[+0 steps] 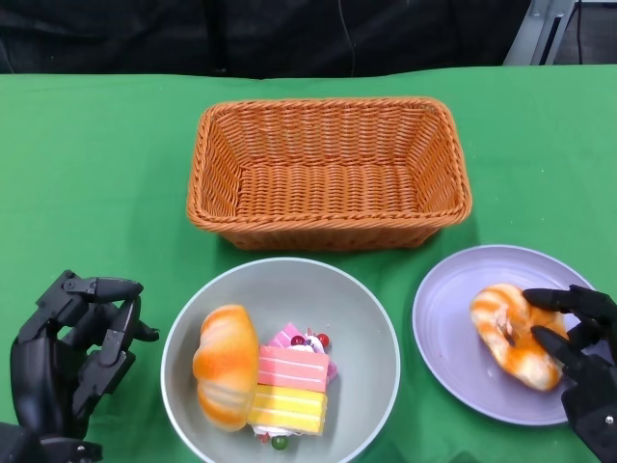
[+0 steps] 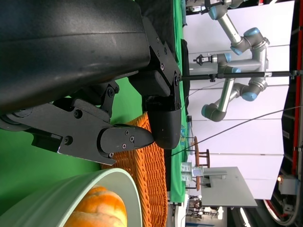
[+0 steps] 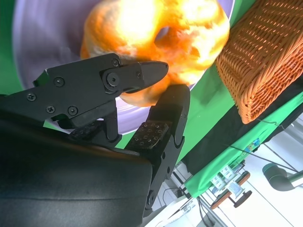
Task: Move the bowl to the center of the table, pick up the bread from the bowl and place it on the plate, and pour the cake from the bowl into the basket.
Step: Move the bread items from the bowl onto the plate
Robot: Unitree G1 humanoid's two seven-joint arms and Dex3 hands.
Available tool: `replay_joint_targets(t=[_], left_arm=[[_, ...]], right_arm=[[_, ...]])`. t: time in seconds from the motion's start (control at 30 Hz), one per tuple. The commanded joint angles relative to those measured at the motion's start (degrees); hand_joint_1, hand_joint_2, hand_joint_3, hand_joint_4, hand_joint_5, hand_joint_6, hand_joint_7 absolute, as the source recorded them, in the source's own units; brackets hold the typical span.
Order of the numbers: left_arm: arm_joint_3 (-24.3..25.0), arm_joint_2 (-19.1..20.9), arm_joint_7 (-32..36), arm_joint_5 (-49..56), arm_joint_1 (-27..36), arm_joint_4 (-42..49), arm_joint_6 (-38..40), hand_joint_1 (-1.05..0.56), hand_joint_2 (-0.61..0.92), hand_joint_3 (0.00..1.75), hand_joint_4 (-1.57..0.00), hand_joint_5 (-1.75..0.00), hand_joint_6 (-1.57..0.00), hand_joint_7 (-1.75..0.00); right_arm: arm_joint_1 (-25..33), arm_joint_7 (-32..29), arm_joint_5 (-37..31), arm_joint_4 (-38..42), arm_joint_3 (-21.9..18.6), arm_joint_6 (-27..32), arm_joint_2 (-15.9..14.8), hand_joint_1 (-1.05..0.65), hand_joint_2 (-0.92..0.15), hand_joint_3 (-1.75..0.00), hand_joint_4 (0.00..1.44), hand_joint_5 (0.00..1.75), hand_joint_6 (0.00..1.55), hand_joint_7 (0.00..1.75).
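Observation:
A grey-green bowl [image 1: 376, 318] sits near the table's front middle. It holds an orange bread bun [image 1: 226, 365] on its left side and pink and yellow cake slices [image 1: 291, 381] beside it. To its right is a purple plate [image 1: 453, 318] with a ring-shaped bread [image 1: 501, 328] lying on it. My right hand [image 1: 578, 357] reaches in from the right and is at that bread, fingers [image 3: 142, 71] parted over its near side. My left hand [image 1: 72, 352] rests left of the bowl, fingers bent with the tips together, holding nothing. In the left wrist view the bowl's rim [image 2: 94, 194] lies just past my left hand's fingertips.
An empty orange wicker basket [image 1: 328, 164] stands behind the bowl and plate, on the green tablecloth [image 1: 96, 174]. Its corner shows beyond the plate in the right wrist view. Other robot arms and stands are far off past the table's edge.

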Motion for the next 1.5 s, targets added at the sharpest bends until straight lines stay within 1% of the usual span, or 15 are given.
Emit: replay_joint_targets(t=[0.03,0.17,0.43,0.53,0.6,0.67,0.7,0.73,0.8,0.87,0.93,1.07,1.2,1.37,1.5], left_arm=[[0.18,0.94,1.14,0.93,0.18,0.86,-0.74,-0.20,0.88,0.42,-0.79,-1.52,-0.83,-1.17],[0.20,0.89,1.01,0.83,0.14,0.95,-0.50,-0.21,0.89,0.42,-0.79,-1.52,-0.82,-1.17],[-0.13,1.04,3.78,3.20,0.28,1.29,-1.35,-0.20,0.88,0.43,-0.78,-1.52,-0.83,-1.19],[-0.14,1.15,4.13,3.44,0.23,1.52,-1.43,-0.21,0.88,0.42,-0.78,-1.50,-0.83,-1.18],[-0.26,1.26,4.88,4.07,0.26,1.55,-1.55,-0.21,0.89,0.41,-0.78,-1.50,-0.83,-1.19],[-0.30,1.19,4.96,4.09,0.30,1.34,-1.33,-0.21,0.89,0.41,-0.79,-1.50,-0.83,-1.19],[-0.29,1.18,4.85,4.04,0.31,1.24,-1.15,-0.21,0.89,0.41,-0.79,-1.50,-0.83,-1.19],[-0.26,1.17,4.76,4.01,0.31,1.16,-0.97,-0.21,0.89,0.41,-0.79,-1.50,-0.83,-1.19],[-0.16,1.27,4.50,3.89,0.24,1.23,-0.73,-0.21,0.89,0.41,-0.79,-1.51,-0.83,-1.19],[-0.14,1.31,4.31,3.75,0.26,1.13,-0.55,-0.20,0.89,0.41,-0.78,-1.52,-0.83,-1.19],[-0.08,1.43,4.30,3.82,0.19,1.34,-0.82,-0.20,0.89,0.41,-0.78,-1.52,-0.83,-1.19],[-0.09,1.53,4.18,3.75,0.25,1.30,-0.40,-0.20,0.89,0.41,-0.79,-1.53,-0.82,-1.19],[0.00,1.38,2.39,2.39,0.25,1.03,-0.08,-0.19,0.90,0.41,-0.77,-1.53,-0.82,-1.17],[0.02,1.50,2.34,2.10,0.23,1.34,-0.47,-0.20,0.89,0.40,-0.79,-1.53,-0.83,-1.17],[-0.07,1.65,2.63,2.38,0.29,1.37,-0.27,-0.20,0.89,0.41,-0.79,-1.52,-0.83,-1.17]], right_arm=[[0.09,-1.33,-0.57,0.91,0.23,0.63,-0.60,-0.25,-0.92,-0.08,0.75,0.75,0.89,0.09],[0.16,-4.45,-1.83,0.73,0.58,-0.86,-0.53,-0.30,-0.92,-0.02,0.78,0.65,0.86,0.04],[0.64,-6.14,-1.75,-0.31,0.22,-4.21,-0.09,-0.33,-0.92,-0.03,0.79,0.66,0.86,0.02],[0.59,-7.34,-1.97,-0.07,0.02,-5.08,0.24,-0.34,-0.92,-0.01,0.78,0.77,0.90,0.04],[0.51,-8.41,-2.15,-0.03,-0.06,-5.70,0.41,-0.34,-0.92,-0.03,0.75,0.95,0.92,0.06],[0.46,-8.51,-1.52,0.10,-0.35,-6.29,0.74,-0.36,-0.92,-0.04,0.69,1.21,0.92,0.14],[0.39,-9.10,-1.52,0.15,-0.49,-6.58,0.90,-0.36,-0.92,-0.04,0.68,1.26,0.91,0.16],[0.31,-9.69,-1.65,0.20,-0.58,-6.80,1.01,-0.36,-0.92,-0.03,0.67,1.34,0.86,0.30],[0.22,-10.45,-1.83,0.23,-0.65,-6.92,1.17,-0.36,-0.92,-0.04,0.66,1.46,0.60,0.86],[0.11,-11.49,-1.80,0.44,-0.80,-7.67,1.51,-0.35,-0.92,-0.03,0.66,1.50,0.52,1.07],[0.02,-12.01,-1.66,0.64,-0.84,-8.72,1.70,-0.35,-0.92,-0.04,0.66,1.54,0.47,1.20],[-0.02,-13.06,-1.74,0.62,-0.97,-10.10,1.78,-0.36,-0.92,-0.04,0.65,1.59,0.42,1.36],[0.51,-13.17,-1.69,-0.41,-1.01,-11.66,1.70,-0.36,-0.92,-0.04,0.64,1.60,0.42,1.35],[2.55,-11.87,-1.40,-5.21,-1.17,-13.81,1.88,-0.37,-0.92,-0.03,0.69,1.54,0.51,1.14],[5.10,-7.02,1.17,-11.55,-1.02,-14.64,2.39,-0.36,-0.92,-0.06,0.69,1.60,0.52,1.08]])
